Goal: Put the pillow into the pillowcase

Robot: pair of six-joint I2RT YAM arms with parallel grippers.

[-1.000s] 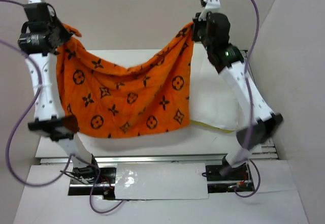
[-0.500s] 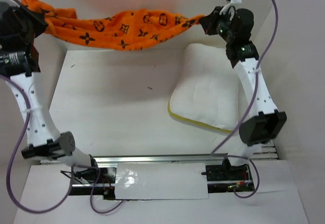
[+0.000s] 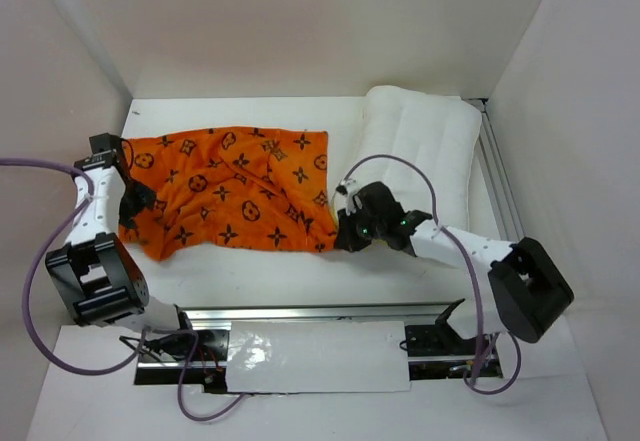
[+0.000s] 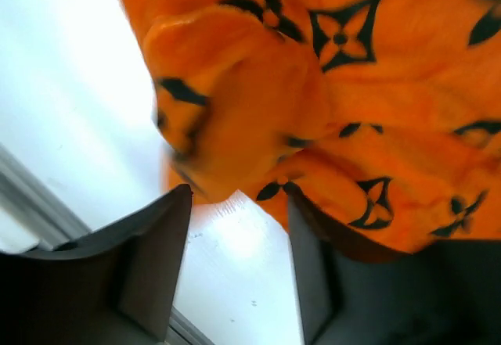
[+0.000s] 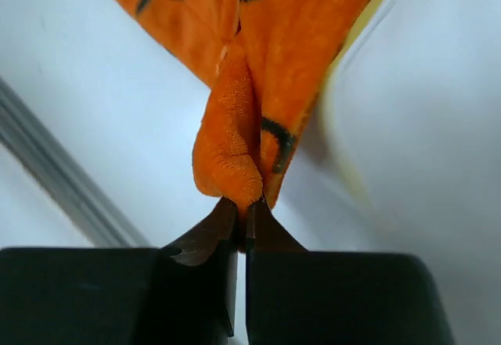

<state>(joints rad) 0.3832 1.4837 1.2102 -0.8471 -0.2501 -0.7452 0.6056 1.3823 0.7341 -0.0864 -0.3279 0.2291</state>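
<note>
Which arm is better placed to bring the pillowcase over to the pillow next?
Likely the right. The right gripper is pinched shut on a corner of the pillowcase right beside the pillow; the left gripper is open at the case's far edge, away from the pillow.

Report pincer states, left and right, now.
Left pincer: open, pillowcase at its tips, not clamped.
Right pincer: shut on a fold of the pillowcase.

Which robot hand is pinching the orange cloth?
The right hand: its fingers are squeezed shut on a fold of the pillowcase. The left hand is open, with table showing between its fingers.
</note>
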